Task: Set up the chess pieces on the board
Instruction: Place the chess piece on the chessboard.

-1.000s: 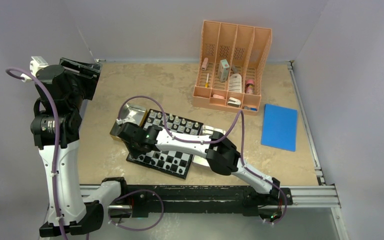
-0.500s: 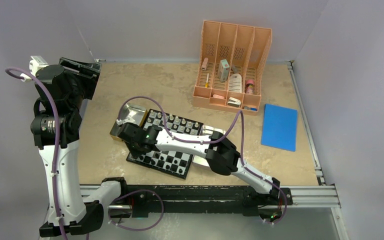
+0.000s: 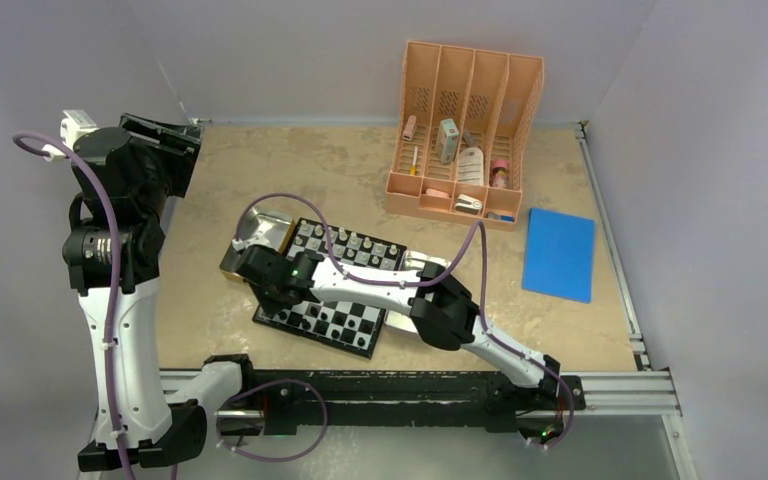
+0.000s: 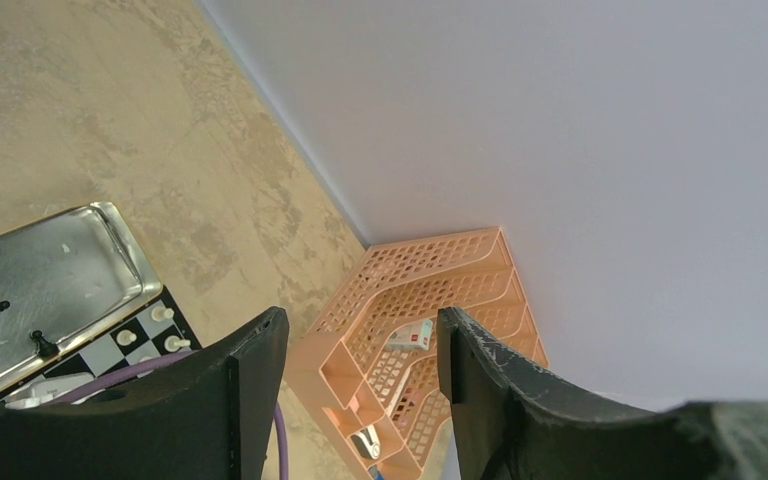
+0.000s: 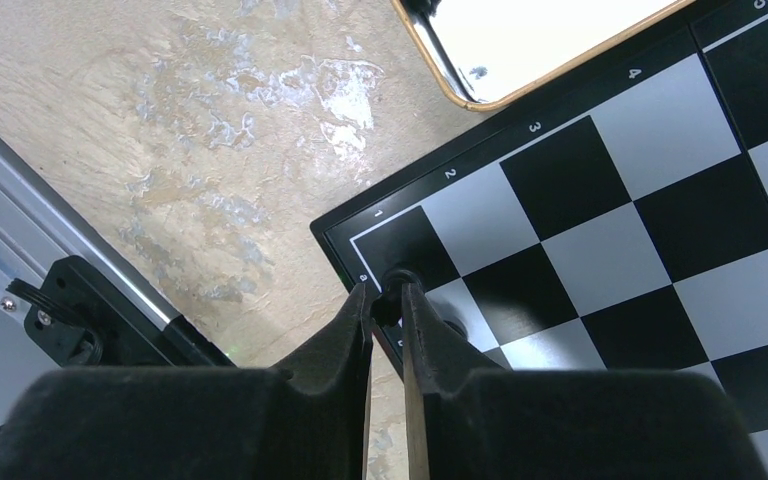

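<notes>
Now the right gripper [image 5: 385, 300] pinches a black chess piece [image 5: 397, 281] over the near-left corner square of the board [image 5: 600, 190], likely seating it there. The left gripper [image 4: 360, 330] hangs spread and empty, clear of the work.

A peach plastic organiser [image 3: 525, 95] with four slots stood at the far side of the mottled tan table [image 3: 330, 170], with small odds and ends in its compartments — a grey-white box [image 3: 448, 140] and a few pink bits among them. Near its right end, toward the front, lay a flat blue pad [image 3: 559, 254], not touching it. A shiny silver tray [image 3: 272, 235] sat left of centre, and a metal rail [image 3: 610, 385] ran along the near edge — plain grey walls stood behind and at both sides.
</notes>
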### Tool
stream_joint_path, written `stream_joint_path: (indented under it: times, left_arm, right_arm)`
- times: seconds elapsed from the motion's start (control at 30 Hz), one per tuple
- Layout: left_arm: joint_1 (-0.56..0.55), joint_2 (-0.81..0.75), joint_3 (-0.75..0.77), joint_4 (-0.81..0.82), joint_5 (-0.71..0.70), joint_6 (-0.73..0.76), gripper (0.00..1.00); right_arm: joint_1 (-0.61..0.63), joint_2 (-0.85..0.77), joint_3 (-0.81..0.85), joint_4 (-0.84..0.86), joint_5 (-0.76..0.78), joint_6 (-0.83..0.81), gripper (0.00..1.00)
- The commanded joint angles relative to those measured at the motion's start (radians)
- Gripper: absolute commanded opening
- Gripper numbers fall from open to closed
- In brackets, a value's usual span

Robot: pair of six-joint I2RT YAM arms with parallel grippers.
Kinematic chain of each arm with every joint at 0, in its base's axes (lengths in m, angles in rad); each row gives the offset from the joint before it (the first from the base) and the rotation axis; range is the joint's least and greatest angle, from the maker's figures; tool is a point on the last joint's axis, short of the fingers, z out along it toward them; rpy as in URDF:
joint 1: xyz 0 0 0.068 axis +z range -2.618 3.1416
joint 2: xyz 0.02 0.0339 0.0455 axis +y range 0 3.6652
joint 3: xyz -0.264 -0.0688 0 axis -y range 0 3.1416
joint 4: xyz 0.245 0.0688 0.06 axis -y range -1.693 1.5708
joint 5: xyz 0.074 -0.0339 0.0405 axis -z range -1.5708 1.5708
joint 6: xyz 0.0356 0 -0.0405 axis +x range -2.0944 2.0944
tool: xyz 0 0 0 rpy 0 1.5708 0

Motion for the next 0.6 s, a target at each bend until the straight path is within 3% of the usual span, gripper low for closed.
stream_joint_path:
  times: [0.0, 0.57]
  left_arm:
    - [-0.007, 0.001, -0.001, 0.046, -0.018, 0.027, 0.55]
    - [-0.010, 0.006, -0.010, 0.051, -0.020, 0.032, 0.55]
  right_arm:
    - [-0.002, 0.009, 0.031, 0.005, 0.001, -0.022, 0.14]
    - [-0.003, 0.016, 0.035, 0.019, 0.018, -0.037, 0.14]
